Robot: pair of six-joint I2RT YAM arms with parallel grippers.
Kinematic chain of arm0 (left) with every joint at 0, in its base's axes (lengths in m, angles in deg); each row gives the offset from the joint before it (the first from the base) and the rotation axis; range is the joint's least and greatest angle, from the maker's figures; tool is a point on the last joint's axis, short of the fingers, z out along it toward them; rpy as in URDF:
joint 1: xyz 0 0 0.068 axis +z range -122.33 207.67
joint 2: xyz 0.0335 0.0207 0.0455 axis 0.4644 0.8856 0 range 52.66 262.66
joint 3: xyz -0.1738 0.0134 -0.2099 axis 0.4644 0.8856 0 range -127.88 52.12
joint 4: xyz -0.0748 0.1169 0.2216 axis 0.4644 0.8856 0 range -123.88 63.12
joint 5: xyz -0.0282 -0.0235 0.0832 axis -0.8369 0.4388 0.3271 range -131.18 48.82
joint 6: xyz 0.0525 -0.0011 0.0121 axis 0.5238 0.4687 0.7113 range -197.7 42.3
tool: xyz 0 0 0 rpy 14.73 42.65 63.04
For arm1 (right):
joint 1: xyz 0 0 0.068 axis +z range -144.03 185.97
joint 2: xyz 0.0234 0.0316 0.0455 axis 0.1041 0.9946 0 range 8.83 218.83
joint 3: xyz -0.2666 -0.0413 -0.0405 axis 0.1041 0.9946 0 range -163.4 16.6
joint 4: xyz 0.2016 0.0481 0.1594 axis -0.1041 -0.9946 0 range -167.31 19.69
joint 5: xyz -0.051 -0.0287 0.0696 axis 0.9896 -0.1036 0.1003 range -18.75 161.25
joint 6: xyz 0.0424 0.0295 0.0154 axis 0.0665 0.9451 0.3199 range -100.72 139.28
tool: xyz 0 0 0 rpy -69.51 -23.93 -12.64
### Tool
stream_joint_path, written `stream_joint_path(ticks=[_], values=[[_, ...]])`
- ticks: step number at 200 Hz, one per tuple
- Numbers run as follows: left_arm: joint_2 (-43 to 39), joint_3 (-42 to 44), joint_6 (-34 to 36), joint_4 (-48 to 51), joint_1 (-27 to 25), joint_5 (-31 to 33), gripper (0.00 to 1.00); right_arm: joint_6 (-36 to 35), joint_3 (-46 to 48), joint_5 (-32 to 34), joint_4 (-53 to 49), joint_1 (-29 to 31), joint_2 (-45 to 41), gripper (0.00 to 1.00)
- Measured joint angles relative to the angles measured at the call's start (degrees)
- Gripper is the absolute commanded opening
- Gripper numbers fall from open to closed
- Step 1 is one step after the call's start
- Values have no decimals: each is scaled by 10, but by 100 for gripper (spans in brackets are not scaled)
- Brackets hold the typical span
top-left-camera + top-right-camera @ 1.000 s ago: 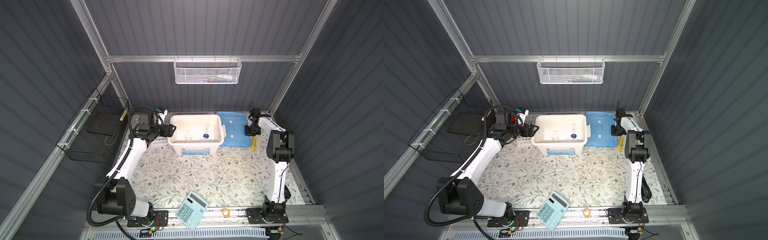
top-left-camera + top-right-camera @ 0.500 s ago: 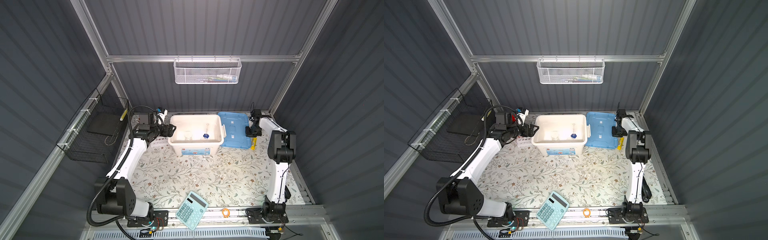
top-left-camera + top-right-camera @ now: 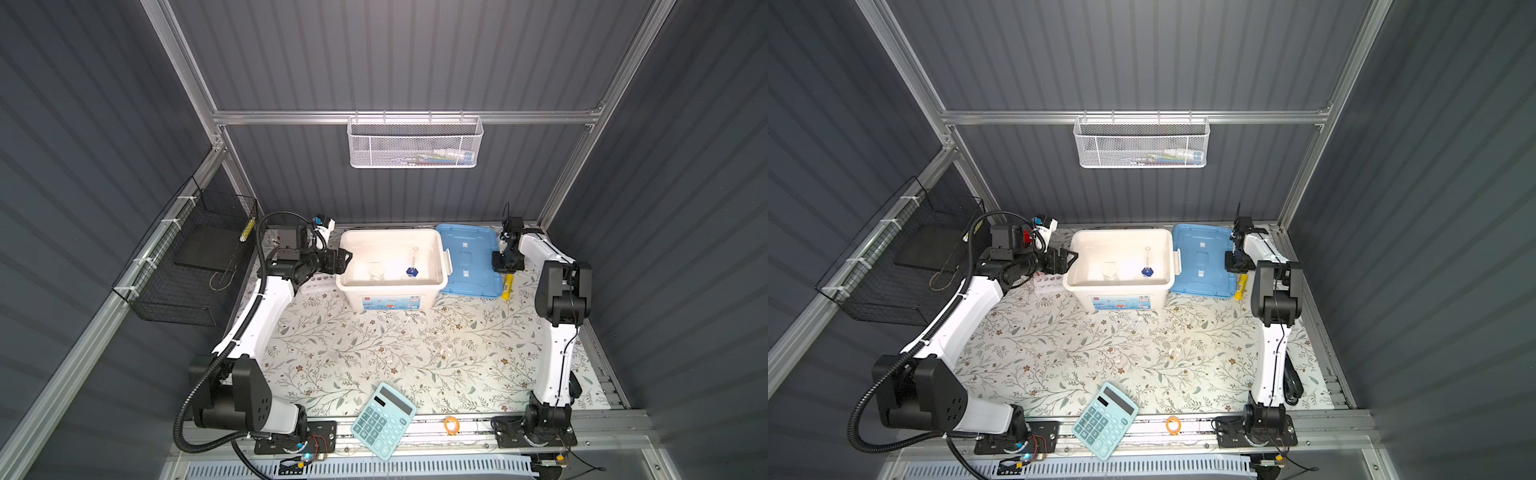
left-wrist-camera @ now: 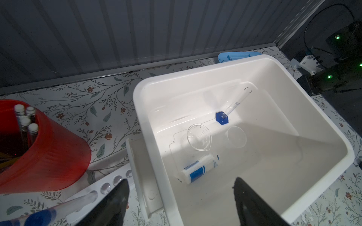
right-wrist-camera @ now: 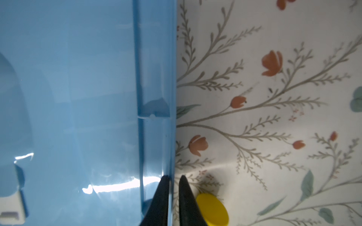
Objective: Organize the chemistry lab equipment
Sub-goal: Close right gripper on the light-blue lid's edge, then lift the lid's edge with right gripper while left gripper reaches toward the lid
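Your left pincer (image 4: 181, 180): jaws wide apart; white bin (image 4: 195, 72) ahead, holding clear beaker (image 4: 198, 140). Your right pincer (image 5: 174, 177): jaws narrowly astride rim of blue lid (image 5: 78, 97); grip cannot be told.

This is looking like a robotics test cell dressed as a chemistry bench. Dark ribbed wall panels (image 3: 374, 54) and an aluminium frame (image 3: 291, 117) are boxing in a floral mat (image 3: 374, 353). In front of the white storage bin (image 3: 392, 293), the left arm (image 3: 266, 307) and right arm (image 3: 557, 353) are standing bolted to a rail (image 3: 469, 428). A white mesh basket (image 3: 414, 143) is hanging above the bin, and a clear beaker (image 4: 198, 140) is sitting inside the bin.
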Motion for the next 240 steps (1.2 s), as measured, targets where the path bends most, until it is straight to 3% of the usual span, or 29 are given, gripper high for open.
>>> stream_joint_path(ticks=[128, 240], values=[[0, 0, 0, 5, 0, 0, 84, 10, 0, -16, 2, -1, 3, 2], [-1, 5, 0, -3, 0, -1, 84, 9, -21, -40, -30, -18, -40, 0]])
